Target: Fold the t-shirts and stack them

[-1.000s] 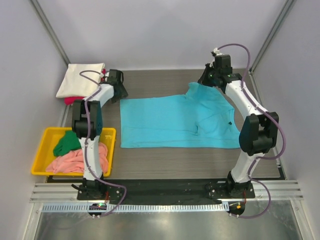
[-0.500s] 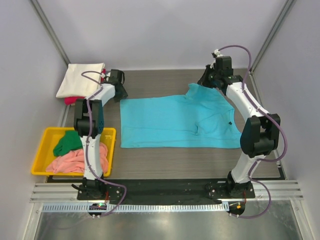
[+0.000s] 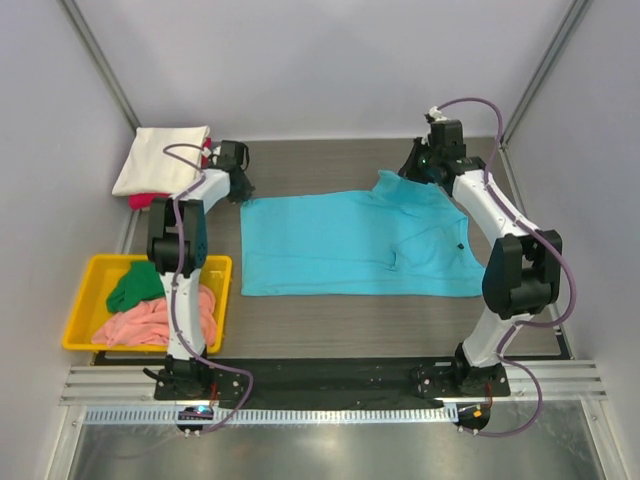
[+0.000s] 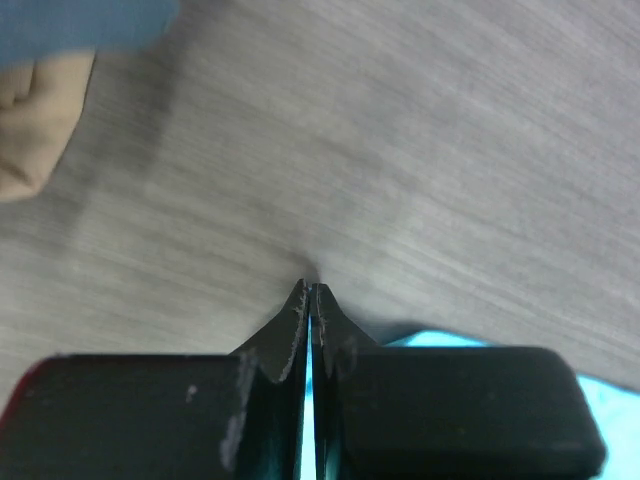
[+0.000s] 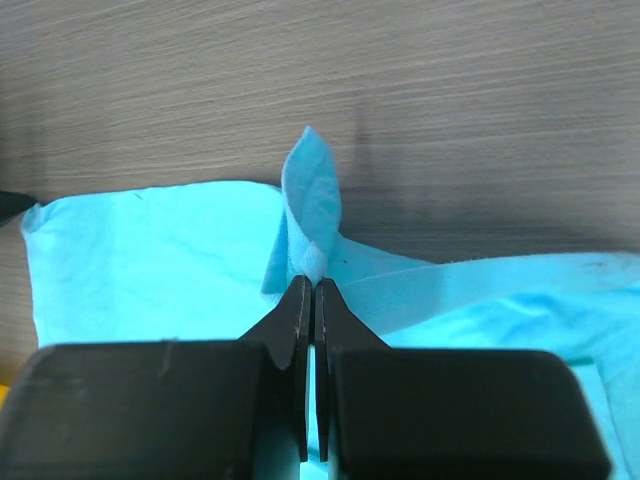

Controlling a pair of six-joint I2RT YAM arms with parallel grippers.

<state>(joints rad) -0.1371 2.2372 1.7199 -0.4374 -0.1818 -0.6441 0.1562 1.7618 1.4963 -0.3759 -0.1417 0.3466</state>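
Observation:
A turquoise t-shirt (image 3: 350, 245) lies spread flat across the middle of the table. At its far left corner, my left gripper (image 3: 243, 190) is down on the table. In the left wrist view that gripper (image 4: 309, 290) is shut, with a thin strip of turquoise cloth between its fingers and more of the shirt (image 4: 445, 340) showing beside them. My right gripper (image 3: 412, 172) is at the shirt's far right corner. It (image 5: 311, 282) is shut on a pinched-up fold of the turquoise cloth (image 5: 310, 215).
A folded cream-white shirt (image 3: 160, 158) lies on a red one (image 3: 148, 200) at the far left. A yellow tray (image 3: 85, 300) at the near left holds a green shirt (image 3: 135, 285) and a salmon-pink one (image 3: 155, 322). Frame posts stand at both far corners.
My left gripper has closed at the shirt's far left corner. My right gripper has shifted slightly toward the near side, still shut on the cloth.

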